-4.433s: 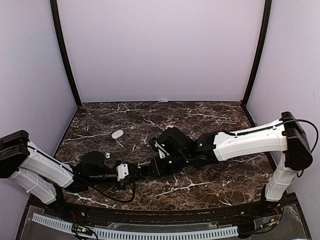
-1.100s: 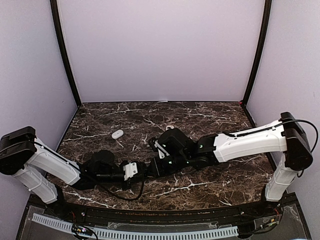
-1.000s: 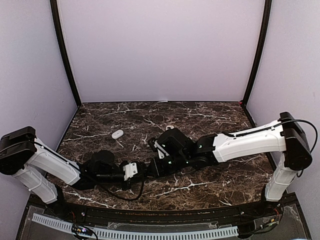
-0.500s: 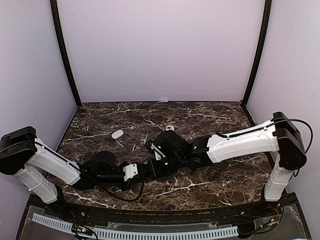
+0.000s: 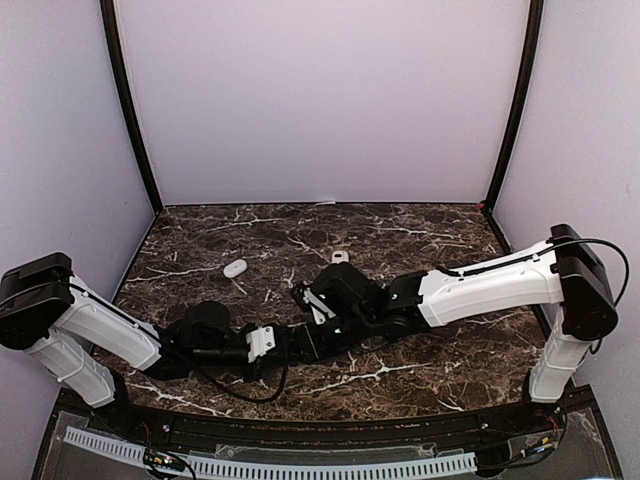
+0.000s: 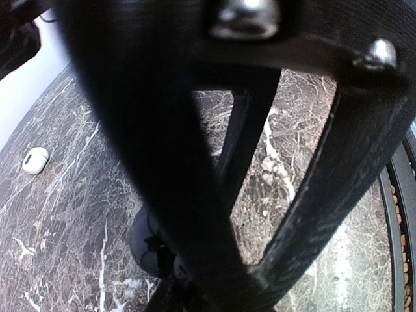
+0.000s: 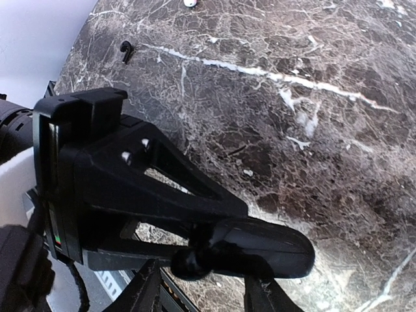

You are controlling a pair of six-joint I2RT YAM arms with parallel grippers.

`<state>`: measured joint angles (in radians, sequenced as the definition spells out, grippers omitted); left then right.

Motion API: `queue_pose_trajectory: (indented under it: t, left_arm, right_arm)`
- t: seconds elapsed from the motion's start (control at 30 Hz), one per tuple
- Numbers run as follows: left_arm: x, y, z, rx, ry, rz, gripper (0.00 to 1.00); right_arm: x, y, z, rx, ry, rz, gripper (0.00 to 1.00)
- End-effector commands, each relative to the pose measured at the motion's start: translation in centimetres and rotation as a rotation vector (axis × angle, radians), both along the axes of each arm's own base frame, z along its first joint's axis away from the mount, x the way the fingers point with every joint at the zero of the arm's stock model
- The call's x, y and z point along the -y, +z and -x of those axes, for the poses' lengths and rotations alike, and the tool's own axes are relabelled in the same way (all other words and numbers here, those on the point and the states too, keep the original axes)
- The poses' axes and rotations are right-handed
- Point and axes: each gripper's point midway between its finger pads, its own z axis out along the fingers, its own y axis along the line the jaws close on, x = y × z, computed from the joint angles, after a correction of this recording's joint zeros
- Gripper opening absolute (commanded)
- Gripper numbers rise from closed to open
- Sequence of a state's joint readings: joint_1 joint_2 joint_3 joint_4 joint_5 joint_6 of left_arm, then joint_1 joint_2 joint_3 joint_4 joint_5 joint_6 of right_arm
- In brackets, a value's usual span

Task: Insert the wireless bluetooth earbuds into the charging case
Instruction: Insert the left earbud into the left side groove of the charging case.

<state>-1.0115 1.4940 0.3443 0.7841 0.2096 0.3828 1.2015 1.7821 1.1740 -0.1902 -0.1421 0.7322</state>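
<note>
My left gripper (image 5: 290, 345) lies low near the table's front, shut on the end of a glossy black charging case (image 7: 273, 250). The left wrist view shows that case (image 6: 148, 240) as a dark round shape under my fingers (image 6: 195, 195). My right gripper (image 5: 318, 335) faces it from the right. Its jaws (image 7: 205, 292) stand open on either side of the case's near edge. A small black glossy lump (image 7: 192, 261) sits at the case's left end; I cannot tell if it is an earbud. A small white earbud (image 5: 341, 257) lies farther back.
A larger white rounded pod (image 5: 235, 268) rests on the dark marble (image 5: 420, 225) at back left. A tiny black hooked piece (image 7: 125, 49) lies on the table. A black cable (image 5: 240, 395) loops under the left wrist.
My right gripper's jaws have spread apart, and the right arm has shifted a little to the left and nearer. The left arm and the case have stayed put.
</note>
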Motion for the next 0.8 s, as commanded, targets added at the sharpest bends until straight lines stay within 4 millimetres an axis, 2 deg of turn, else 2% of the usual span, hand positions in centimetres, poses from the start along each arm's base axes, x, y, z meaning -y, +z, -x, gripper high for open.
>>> queue_pose_trajectory:
  t: [0.0,0.27,0.47,0.57,0.67,0.77]
  left_arm:
    - [0.6,2.4,-0.2,0.018,-0.01,0.086,0.12]
    - [0.5,2.8,-0.3,0.008,-0.004,0.108,0.12]
    - [0.4,2.8,-0.4,0.005,-0.002,0.112,0.12]
    - [0.4,2.9,-0.5,0.004,0.0,0.115,0.12]
    - [0.3,2.8,-0.4,0.001,-0.001,0.115,0.12]
    - [0.3,2.6,-0.5,0.0,-0.002,0.108,0.12]
  right_arm:
    - [1.0,1.4,-0.1,0.02,-0.008,-0.017,0.45]
    - [3.3,0.8,-0.6,0.041,-0.075,0.034,0.42]
    - [3.1,1.1,-0.7,0.058,-0.065,0.044,0.41]
    - [2.6,2.2,-0.8,0.069,-0.06,-0.006,0.46]
    - [2.1,3.0,-1.0,0.078,-0.062,-0.035,0.6]
    - [1.9,3.2,-1.3,0.087,-0.074,-0.03,0.63]
